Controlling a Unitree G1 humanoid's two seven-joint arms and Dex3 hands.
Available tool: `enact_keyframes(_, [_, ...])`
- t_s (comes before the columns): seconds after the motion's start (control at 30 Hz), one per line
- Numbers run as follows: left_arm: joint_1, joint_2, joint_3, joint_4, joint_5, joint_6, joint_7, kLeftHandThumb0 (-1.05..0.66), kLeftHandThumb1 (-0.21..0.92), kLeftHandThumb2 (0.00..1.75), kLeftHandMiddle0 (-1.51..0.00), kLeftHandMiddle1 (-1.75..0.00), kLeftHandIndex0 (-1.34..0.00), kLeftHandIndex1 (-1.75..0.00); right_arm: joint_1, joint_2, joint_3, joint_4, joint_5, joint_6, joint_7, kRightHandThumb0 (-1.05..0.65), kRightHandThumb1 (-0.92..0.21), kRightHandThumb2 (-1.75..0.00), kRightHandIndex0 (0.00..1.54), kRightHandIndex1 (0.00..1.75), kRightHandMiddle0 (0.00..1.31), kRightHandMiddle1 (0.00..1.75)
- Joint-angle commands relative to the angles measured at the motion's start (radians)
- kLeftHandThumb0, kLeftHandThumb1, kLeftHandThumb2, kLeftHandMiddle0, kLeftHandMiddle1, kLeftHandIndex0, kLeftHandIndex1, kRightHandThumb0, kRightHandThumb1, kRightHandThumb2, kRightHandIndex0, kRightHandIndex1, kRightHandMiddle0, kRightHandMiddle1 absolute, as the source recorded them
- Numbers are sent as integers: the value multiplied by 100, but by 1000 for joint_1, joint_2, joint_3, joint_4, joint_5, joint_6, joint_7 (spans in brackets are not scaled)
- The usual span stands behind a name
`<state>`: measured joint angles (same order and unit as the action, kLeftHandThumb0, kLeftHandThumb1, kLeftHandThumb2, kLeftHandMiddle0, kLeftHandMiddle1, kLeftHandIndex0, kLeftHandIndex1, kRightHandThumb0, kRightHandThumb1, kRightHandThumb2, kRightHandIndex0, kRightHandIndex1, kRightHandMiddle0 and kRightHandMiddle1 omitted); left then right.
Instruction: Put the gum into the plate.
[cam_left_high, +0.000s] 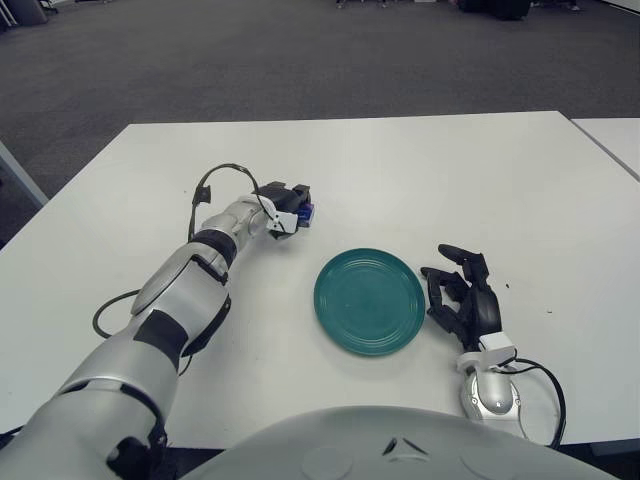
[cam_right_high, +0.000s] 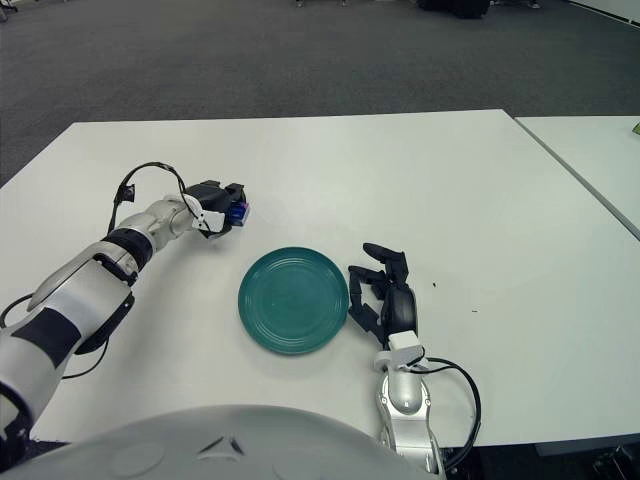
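Left hand (cam_left_high: 285, 207) closed around the blue gum (cam_left_high: 306, 211), still down at the tabletop (cam_left_high: 420, 170), up and left of the green plate (cam_left_high: 369, 300). Gripped so for carrying across. Right hand (cam_left_high: 462, 297) idle beside the plate's right rim, fingers loosely spread, holding nothing.

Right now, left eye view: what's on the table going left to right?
left hand closed on the gum → green plate → right hand, fingers relaxed, just right of the plate.
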<state>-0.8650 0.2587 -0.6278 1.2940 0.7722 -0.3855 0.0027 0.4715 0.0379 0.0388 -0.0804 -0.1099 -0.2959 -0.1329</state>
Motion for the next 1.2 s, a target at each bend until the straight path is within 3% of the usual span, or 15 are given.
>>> enact_keyframes(0.0, [32,-9,-8,16,1,6,-13,0,35,120,-57,-162,-50,-163,60,-4,-16,75,14,90,9,-39,-70,-86,53,82,4,116])
enact_keyframes(0.27, [40,-8,-5,10,-17,-5,-4,0,30,126,-63,-174,-55,-149,52,-7,-26,76,26,87,24,-35,-67,-91,52,86,5,116])
enact_keyframes(0.67, [38,-9,13,5,-49,-19,-14,-1,29,128,-67,-175,-55,-147,40,-17,-44,88,30,81,38,-39,-69,-88,50,84,6,114])
enact_keyframes(0.83, [35,0,17,-7,-56,-22,0,0,32,130,-52,-175,-50,-169,37,-22,-50,89,29,80,43,-39,-69,-88,50,84,6,114])
enact_keyframes(1.17, [26,50,22,-80,-46,-89,97,0,34,129,-49,-175,-48,-173,37,-24,-54,85,29,79,48,-39,-69,-87,51,84,7,114])
